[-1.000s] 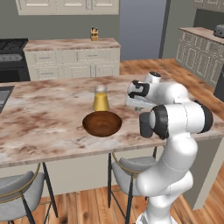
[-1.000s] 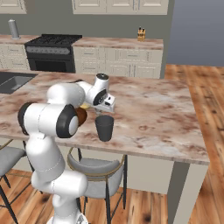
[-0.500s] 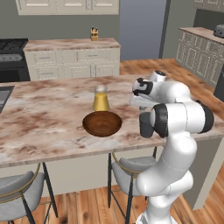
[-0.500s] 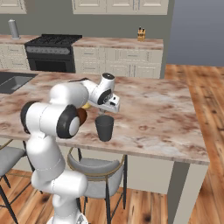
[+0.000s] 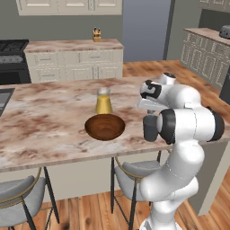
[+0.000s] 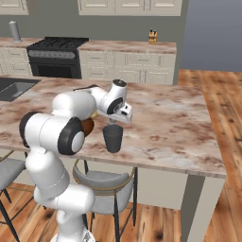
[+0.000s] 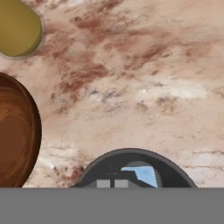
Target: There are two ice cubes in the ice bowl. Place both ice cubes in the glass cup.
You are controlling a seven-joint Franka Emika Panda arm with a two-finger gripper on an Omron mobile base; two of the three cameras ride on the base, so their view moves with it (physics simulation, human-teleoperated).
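The dark grey glass cup [image 5: 149,129] [image 6: 113,138] stands near the counter's front edge, right of the wooden ice bowl [image 5: 105,134] [image 6: 88,126]. My gripper [image 5: 150,112] [image 6: 118,122] [image 7: 112,183] hangs straight above the cup's mouth [image 7: 100,166], pointing down. It is shut on a small greyish ice cube [image 7: 121,183] that shows at the tips. A pale light-blue ice cube [image 7: 141,174] lies inside the cup. The part of the bowl [image 7: 17,131] seen in the hand view holds nothing.
A clear jar of yellow liquid [image 5: 103,102] [image 7: 17,26] stands just behind the bowl. The marble island counter [image 5: 45,121] stretches left toward a sink. Stools [image 5: 134,173] stand under the front edge. A stove and cabinets line the back wall.
My hand has moved slightly to the right, over the cup. The jaws have stayed shut.
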